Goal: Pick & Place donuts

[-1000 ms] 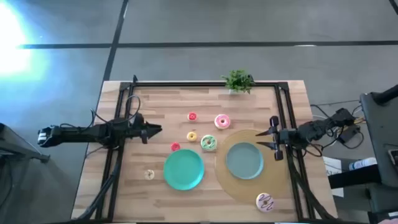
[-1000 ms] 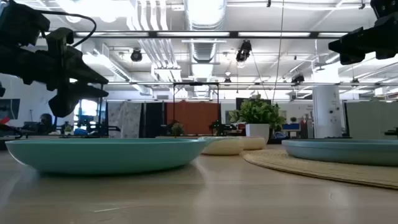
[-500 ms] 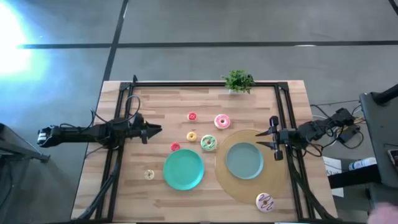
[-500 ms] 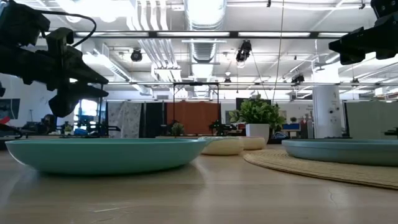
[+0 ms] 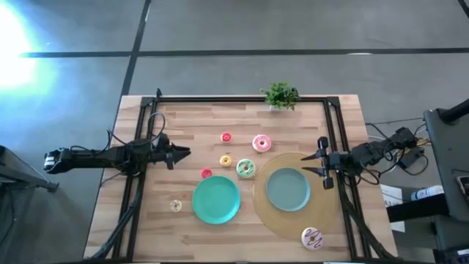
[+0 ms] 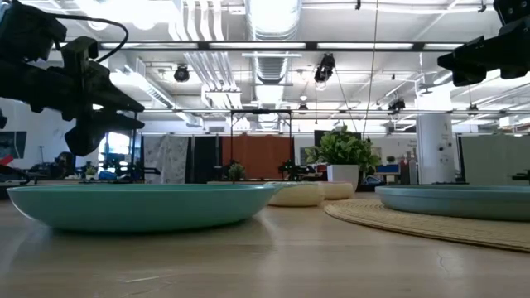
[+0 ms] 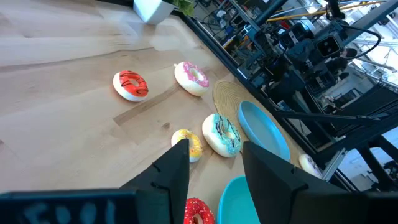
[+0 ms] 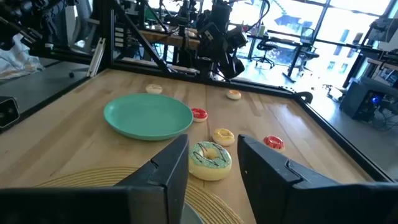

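Seven donuts lie flat on the wooden table: a small red one [image 5: 226,137], a pink one [image 5: 261,143], a small yellow one [image 5: 226,160], a green-white one [image 5: 245,168], a second small red one [image 5: 207,173], a small cream one [image 5: 176,206] and a white sprinkled one [image 5: 313,237] on the woven mat's near edge. My left gripper [image 5: 183,153] hovers open and empty left of the cluster [image 7: 215,146]. My right gripper [image 5: 321,165] hovers open and empty over the mat's right edge [image 8: 212,142].
A teal plate [image 5: 217,199] lies near the table's middle. A blue-grey plate [image 5: 287,189] lies on a round woven mat [image 5: 330,209]. A small potted plant [image 5: 280,95] stands at the far edge. Black frame rails [image 5: 139,147] run along both sides.
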